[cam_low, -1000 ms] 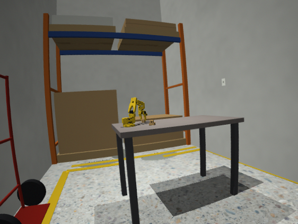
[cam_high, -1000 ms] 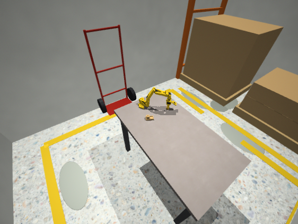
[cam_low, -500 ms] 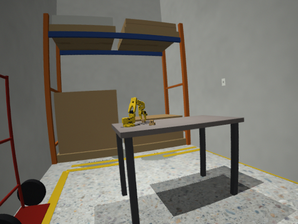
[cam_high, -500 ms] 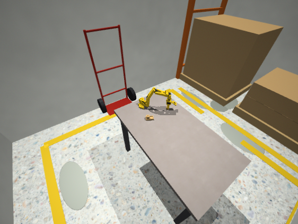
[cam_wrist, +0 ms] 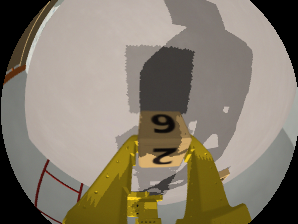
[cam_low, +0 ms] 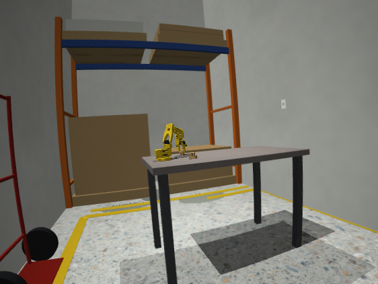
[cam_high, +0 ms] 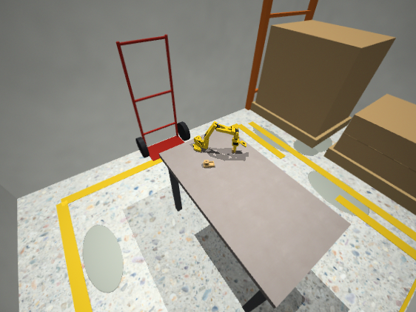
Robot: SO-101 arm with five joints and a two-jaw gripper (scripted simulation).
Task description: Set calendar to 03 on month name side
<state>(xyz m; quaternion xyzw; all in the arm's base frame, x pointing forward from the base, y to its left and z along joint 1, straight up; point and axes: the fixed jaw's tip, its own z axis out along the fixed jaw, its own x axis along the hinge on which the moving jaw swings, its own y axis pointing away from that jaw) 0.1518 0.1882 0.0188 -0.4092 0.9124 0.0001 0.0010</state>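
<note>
My gripper [cam_wrist: 161, 155] [cam_high: 235, 149] [cam_low: 181, 151] is shut on a wooden date cube [cam_wrist: 161, 141]. In the wrist view the cube shows a 6 or 9 on its far face and a 2 on its near face. It is held low over the grey table [cam_high: 259, 214] [cam_low: 235, 155], close to the arm's base; I cannot tell if it touches the top. The small wooden calendar tray [cam_high: 206, 165] [cam_low: 192, 156] lies flat on the table a little way from the gripper, with a second cube [cam_high: 207, 163] in it. Its digits and month side are too small to read.
A red hand truck [cam_high: 155, 100] stands beside the table's far corner. Large cardboard boxes [cam_high: 318, 74] and an orange rack [cam_low: 232, 101] stand behind the arm. The table edge runs close behind the arm's base [cam_high: 198, 145].
</note>
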